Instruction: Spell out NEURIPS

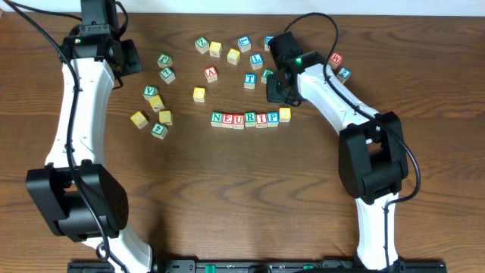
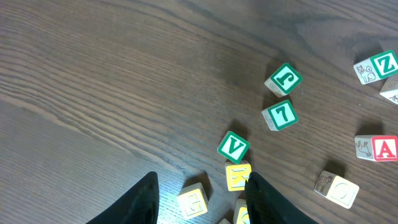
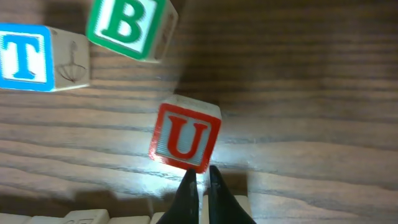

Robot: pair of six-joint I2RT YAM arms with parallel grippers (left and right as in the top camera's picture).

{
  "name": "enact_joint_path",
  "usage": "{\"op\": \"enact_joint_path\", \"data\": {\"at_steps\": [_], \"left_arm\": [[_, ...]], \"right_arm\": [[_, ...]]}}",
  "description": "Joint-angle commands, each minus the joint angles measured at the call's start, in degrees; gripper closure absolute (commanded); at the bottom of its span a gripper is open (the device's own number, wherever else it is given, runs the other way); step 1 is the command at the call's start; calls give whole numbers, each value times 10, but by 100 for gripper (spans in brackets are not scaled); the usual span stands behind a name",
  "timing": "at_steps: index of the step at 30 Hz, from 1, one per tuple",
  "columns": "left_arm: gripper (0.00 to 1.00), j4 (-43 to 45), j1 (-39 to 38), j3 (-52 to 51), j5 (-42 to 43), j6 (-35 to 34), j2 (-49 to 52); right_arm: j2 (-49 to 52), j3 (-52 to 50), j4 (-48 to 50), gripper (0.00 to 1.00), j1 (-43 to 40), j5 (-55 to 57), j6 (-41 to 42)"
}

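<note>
Overhead view. Left gripper, fingers parted and empty, hovers near loose cubes. Centre: row reads N-E-U-R-I-P, with yellow cube just beside its right end, set slightly high. Right gripper, pinched closed on nothing, sits beside spare U. Best practice: nudge yellow cube level, then lift straight up, clear of row.

The table is seen to be dark wood, mostly matt, with a marked grain and a soft sheen. The cubes are made of pale bare wood with coloured printed faces. The arms are cased in smooth, glossy white plastic.
</note>
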Motion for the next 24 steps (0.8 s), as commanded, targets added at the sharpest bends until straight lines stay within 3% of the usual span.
{"op": "enact_joint_path", "data": {"at_steps": [1,24], "left_arm": [[56,-1,1,8,-7,10,7],[55,-1,1,8,-7,10,7]], "right_arm": [[5,-9,-2,99,0,11,12],[9,-13,-59,99,0,11,14]]}}
